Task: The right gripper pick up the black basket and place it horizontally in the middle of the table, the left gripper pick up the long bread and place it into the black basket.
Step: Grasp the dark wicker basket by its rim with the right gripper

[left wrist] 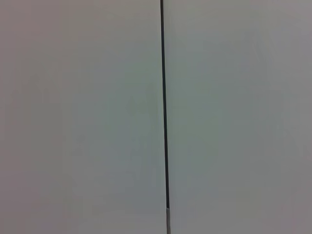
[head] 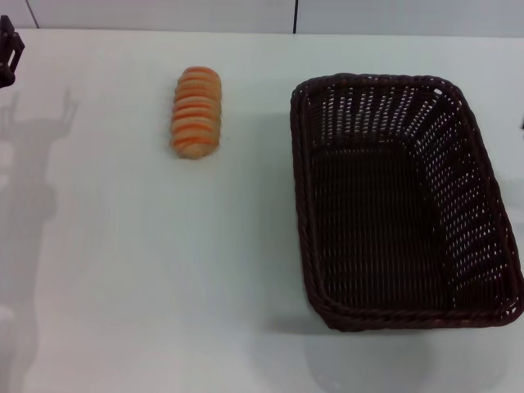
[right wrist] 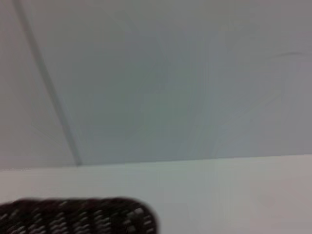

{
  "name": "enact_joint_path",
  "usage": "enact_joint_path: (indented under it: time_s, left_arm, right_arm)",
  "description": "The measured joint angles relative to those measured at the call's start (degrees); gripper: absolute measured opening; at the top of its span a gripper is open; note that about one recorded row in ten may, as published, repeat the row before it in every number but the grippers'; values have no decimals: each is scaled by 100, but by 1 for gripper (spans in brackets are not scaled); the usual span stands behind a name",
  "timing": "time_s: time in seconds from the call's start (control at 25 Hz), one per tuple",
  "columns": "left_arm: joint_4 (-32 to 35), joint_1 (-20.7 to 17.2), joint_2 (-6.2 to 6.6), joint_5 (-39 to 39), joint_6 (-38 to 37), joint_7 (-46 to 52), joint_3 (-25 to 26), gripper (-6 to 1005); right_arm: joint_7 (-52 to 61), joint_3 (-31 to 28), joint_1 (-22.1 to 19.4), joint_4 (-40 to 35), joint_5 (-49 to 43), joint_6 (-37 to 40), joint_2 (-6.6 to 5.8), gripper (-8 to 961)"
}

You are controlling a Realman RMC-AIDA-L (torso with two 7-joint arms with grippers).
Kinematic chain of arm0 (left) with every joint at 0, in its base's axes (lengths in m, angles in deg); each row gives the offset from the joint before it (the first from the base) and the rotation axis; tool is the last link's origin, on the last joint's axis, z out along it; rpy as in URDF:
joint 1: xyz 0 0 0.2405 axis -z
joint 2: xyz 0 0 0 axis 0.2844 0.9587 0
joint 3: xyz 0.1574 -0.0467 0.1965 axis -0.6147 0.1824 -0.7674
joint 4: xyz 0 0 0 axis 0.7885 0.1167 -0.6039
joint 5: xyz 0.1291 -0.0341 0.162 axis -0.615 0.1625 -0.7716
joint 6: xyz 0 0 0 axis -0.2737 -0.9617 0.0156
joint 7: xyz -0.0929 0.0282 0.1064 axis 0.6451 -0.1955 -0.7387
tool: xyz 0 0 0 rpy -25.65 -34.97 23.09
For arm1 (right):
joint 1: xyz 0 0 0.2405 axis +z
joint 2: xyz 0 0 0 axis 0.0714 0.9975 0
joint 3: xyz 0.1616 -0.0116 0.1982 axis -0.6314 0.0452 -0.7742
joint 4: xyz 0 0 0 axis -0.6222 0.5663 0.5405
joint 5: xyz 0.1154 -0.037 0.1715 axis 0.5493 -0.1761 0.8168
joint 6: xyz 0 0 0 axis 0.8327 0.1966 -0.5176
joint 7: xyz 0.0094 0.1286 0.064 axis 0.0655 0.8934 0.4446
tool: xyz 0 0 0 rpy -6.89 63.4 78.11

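The black basket [head: 370, 80] stands empty on the right side of the white table [head: 155, 270], its long side running away from me. A corner of its rim shows in the right wrist view [right wrist: 83, 214]. The long bread [head: 196, 112] lies on the table to the left of the basket, apart from it. My left gripper [head: 7, 51] is a dark shape at the far left edge, well away from the bread. Only a dark sliver of my right gripper [head: 521, 123] shows at the right edge, just beyond the basket's far right corner.
The wall behind the table has a dark vertical seam [head: 295, 16]. The left wrist view shows only that pale wall and a seam [left wrist: 164, 122]. The left arm casts a shadow [head: 33, 180] on the table's left side.
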Motion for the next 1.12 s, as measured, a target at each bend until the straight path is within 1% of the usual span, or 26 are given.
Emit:
enact_joint_path:
  time_s: [0.04, 0.08, 0.12, 0.16, 0.28, 0.52, 0.92, 0.96, 1.0, 1.04, 1.12]
  left_arm:
    - [-1, 7, 0, 1, 7, 0, 0, 861]
    - [-1, 17, 0, 0, 10, 0, 0, 861]
    - [-1, 17, 0, 0, 10, 0, 0, 861]
    - [-1, 17, 0, 0, 10, 0, 0, 861]
    - [-2, 23, 0, 0, 11, 0, 0, 860]
    - [16, 53, 0, -14, 31, -1, 0, 860]
    - [-6, 8, 0, -26, 41, -1, -30, 861]
    - [-6, 7, 0, -26, 42, -1, -34, 861]
    - [-6, 7, 0, -26, 42, -1, -34, 861]
    - [-5, 6, 0, -24, 41, -1, -34, 861]
    - [-1, 5, 0, -26, 41, -1, -35, 861]
  right_arm:
    - [-248, -60, 30, -40, 18, 163, 118, 833]
    - [-368, -61, 47, -77, 53, 257, 163, 833]
    - [-463, -45, 67, -118, 116, 333, 182, 834]
    - [-562, -3, 109, -177, 299, 414, 160, 834]
    - [-638, 2, 151, -193, 449, 462, 152, 835]
    - [-658, -37, 254, -71, 505, 758, 161, 834]
    - [-623, -134, 555, 366, 536, 1129, 177, 834]
    - [-622, -155, 669, 546, 607, 1148, 174, 834]
    - [-622, -155, 669, 546, 607, 1148, 174, 834]
    - [-621, -188, 799, 741, 669, 1151, 165, 834]
    - [-621, -210, 872, 842, 680, 1153, 165, 834]
